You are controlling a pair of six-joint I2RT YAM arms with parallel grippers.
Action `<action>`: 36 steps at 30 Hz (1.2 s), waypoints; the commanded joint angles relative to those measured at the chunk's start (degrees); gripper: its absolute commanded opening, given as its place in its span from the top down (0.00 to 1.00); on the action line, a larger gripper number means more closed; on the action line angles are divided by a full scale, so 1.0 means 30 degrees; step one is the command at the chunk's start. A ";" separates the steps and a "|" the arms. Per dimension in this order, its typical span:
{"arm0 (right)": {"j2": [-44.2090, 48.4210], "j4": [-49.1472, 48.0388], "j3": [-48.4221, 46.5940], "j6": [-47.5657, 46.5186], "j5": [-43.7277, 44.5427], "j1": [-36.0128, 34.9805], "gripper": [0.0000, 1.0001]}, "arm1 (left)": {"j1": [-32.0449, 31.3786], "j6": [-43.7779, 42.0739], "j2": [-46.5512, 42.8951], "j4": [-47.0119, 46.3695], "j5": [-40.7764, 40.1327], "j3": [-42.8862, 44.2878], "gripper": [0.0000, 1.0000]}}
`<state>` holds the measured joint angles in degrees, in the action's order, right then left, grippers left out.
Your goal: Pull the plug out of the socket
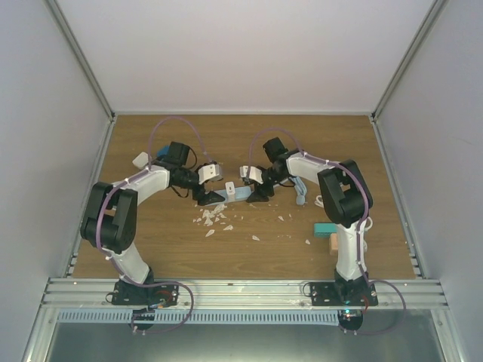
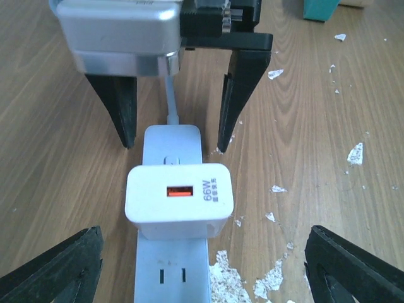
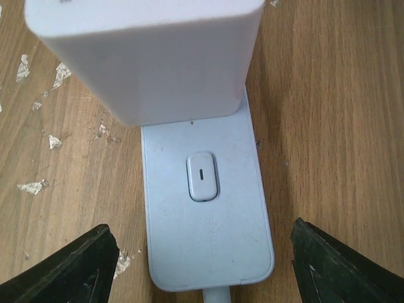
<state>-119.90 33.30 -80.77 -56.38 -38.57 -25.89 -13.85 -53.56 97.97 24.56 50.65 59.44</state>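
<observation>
A white 66W charger plug (image 2: 180, 201) sits plugged into a light blue power strip (image 2: 172, 265) lying on the wooden table. In the top view the plug (image 1: 229, 188) and strip (image 1: 240, 194) lie between both arms. My left gripper (image 2: 202, 271) is open, its fingers wide on either side of the strip's socket end, touching nothing. My right gripper (image 3: 202, 271) is open, straddling the strip's switch end (image 3: 205, 214) just behind the plug (image 3: 151, 57). The right gripper also shows in the left wrist view (image 2: 177, 120), its black fingers either side of the strip's cable end.
White flakes (image 1: 215, 219) are scattered in front of the strip. The strip's cable (image 1: 300, 188) trails right. A teal block (image 1: 324, 228) and a wooden block (image 1: 333, 243) lie by the right arm. A small white object (image 1: 140, 159) lies far left. Walls enclose three sides.
</observation>
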 commanded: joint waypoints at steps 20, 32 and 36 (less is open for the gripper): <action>0.0878 -0.1007 0.1836 0.1128 0.0028 -0.1004 0.54 | -0.2681 0.0864 0.0759 -0.3883 -0.3370 -0.0760 0.28; 0.0757 -0.0825 0.1995 0.1411 0.0501 -0.1156 0.67 | -0.2153 0.3213 -0.0027 -0.4687 -0.0236 -0.0662 0.58; 0.0740 -0.0787 0.2109 0.1478 0.0847 -0.1155 0.74 | -0.1798 0.3629 0.0103 -0.4549 0.1278 -0.0444 0.63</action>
<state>-117.62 28.29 -76.16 -53.23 -37.63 -28.05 -20.05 -45.67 100.47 13.63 43.92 57.19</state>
